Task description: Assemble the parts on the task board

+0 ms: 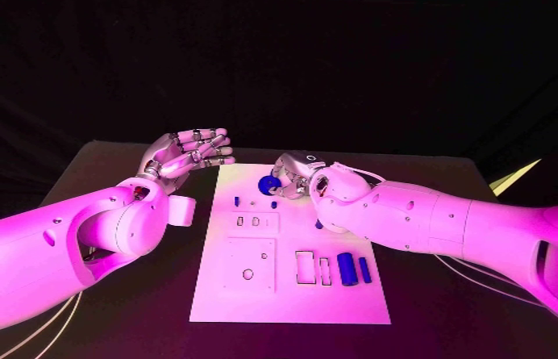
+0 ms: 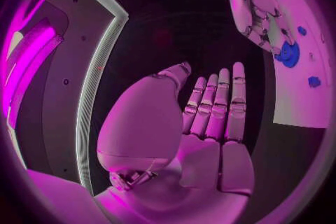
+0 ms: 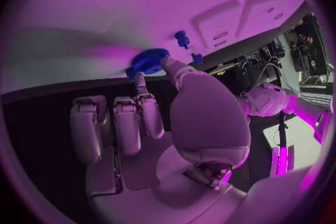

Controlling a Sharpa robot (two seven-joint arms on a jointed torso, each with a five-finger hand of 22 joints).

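Right hand (image 1: pixel 305 175) pinching blue gear (image 1: pixel 268 185) over task board (image 1: pixel 291 294); left hand (image 1: pixel 186 154) empty, fingers straight and loosely apart.

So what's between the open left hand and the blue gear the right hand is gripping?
In the head view, a bare strip of the task board separates the left hand from the blue gear held by the right hand.

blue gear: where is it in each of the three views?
Head view: blue gear at the far end of the task board, at the right hand.
Left wrist view: blue gear on the board by the right hand.
Right wrist view: blue gear at the fingertips.
Shared landmark: the right hand.
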